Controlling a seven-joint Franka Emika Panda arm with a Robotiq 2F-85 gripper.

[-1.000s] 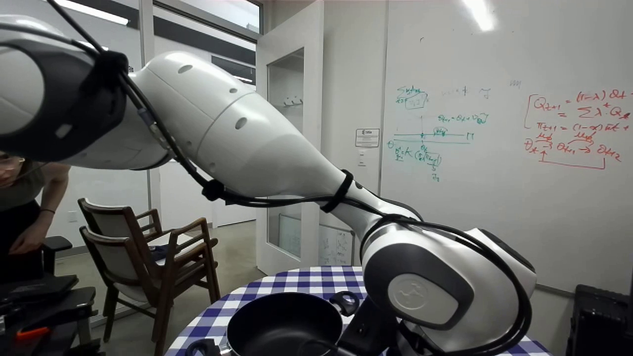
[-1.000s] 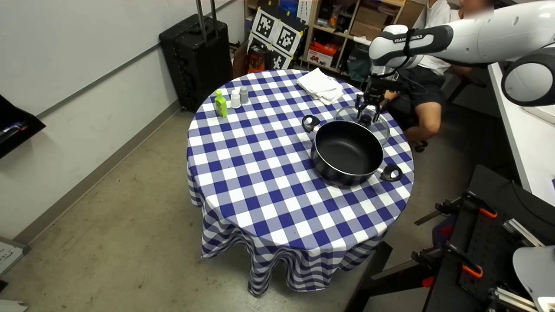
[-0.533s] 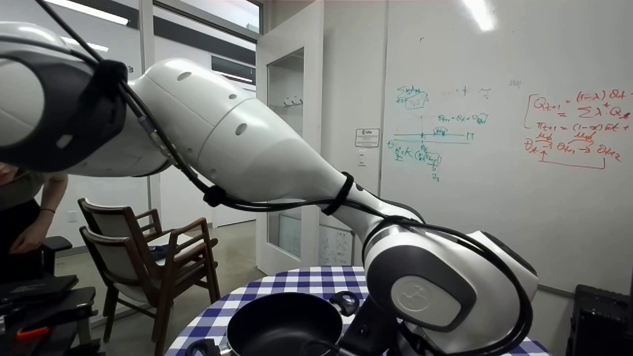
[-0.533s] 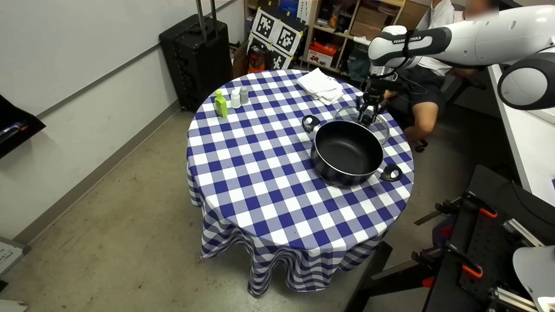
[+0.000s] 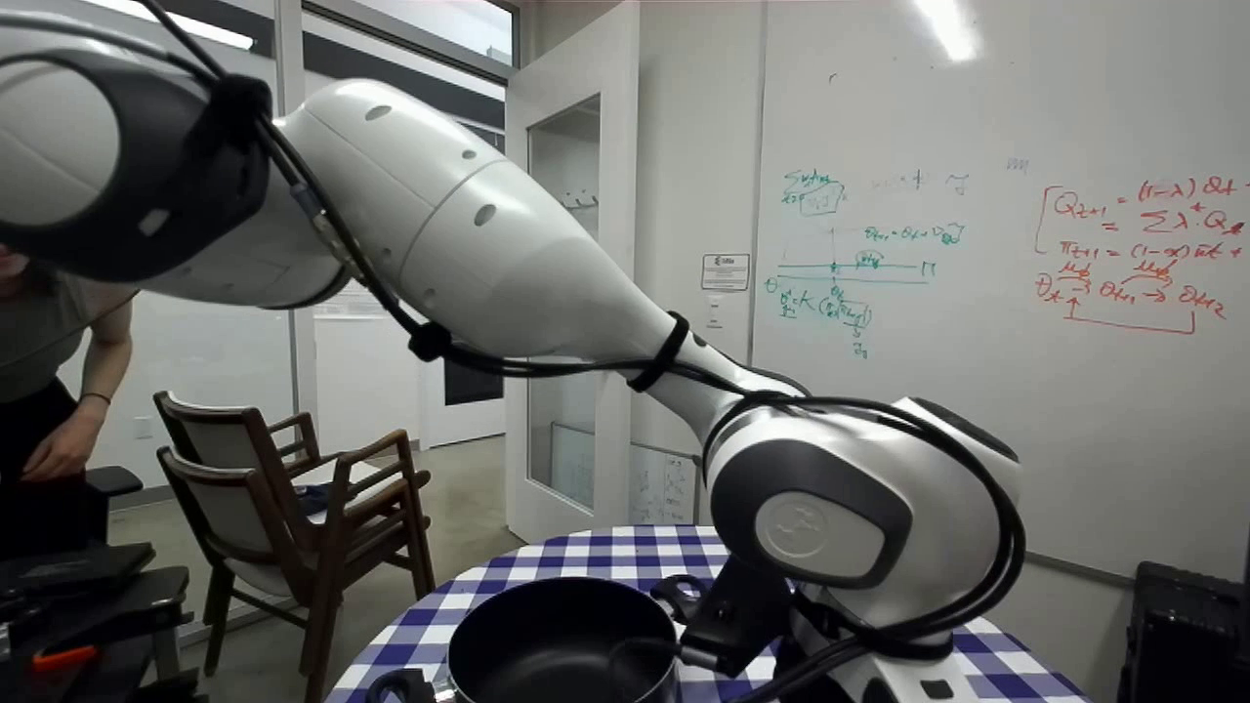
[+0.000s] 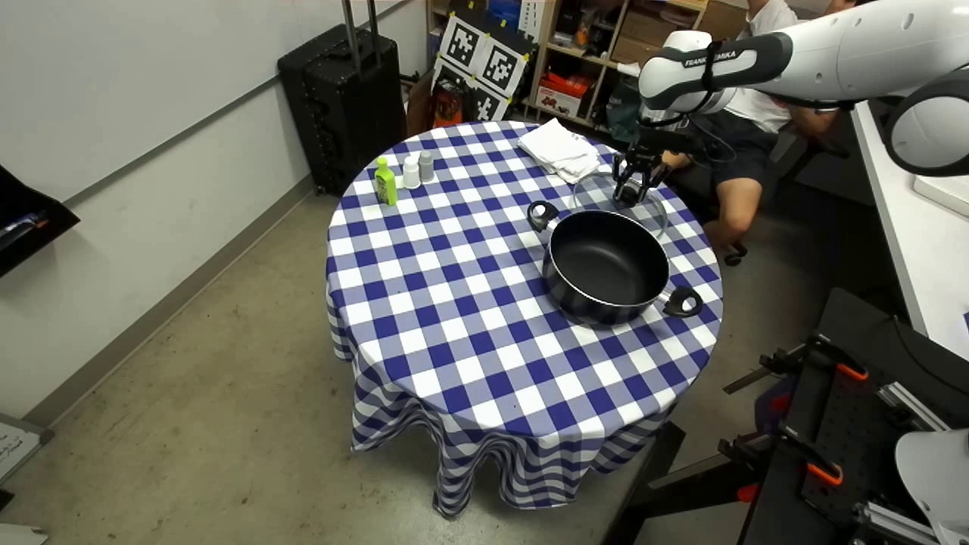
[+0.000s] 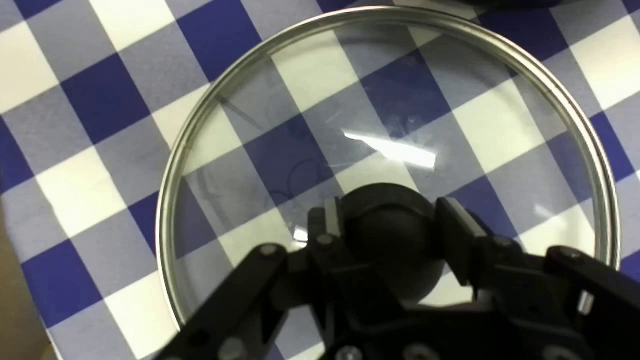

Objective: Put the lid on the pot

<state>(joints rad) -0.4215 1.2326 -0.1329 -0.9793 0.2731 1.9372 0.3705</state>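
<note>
The lid (image 7: 400, 95) is a round clear glass disc with a shiny metal rim and a dark knob (image 7: 387, 215). My gripper (image 7: 386, 225) is closed around the knob, one finger on each side. In an exterior view the lid (image 6: 596, 189) hangs in the gripper (image 6: 630, 197) a little above the cloth, just behind the pot. The pot (image 6: 579, 299) is black, wide and uncovered, with a handle on each side. It also shows in an exterior view (image 5: 547, 620), where the fingers and lid are mostly hidden or cut off. The pot's dark edge is at the top of the wrist view.
The round table has a blue and white checked cloth (image 6: 454, 303). A green bottle (image 6: 386, 182) and white and grey shakers (image 6: 411, 172) stand at its far left. Folded white cloths (image 6: 559, 150) lie at the back. A person sits behind the arm.
The arm has risen. The lid has come up with the gripper and moved slightly left in an exterior view. The gripper fingers have closed in on the knob. The pot has not moved.
</note>
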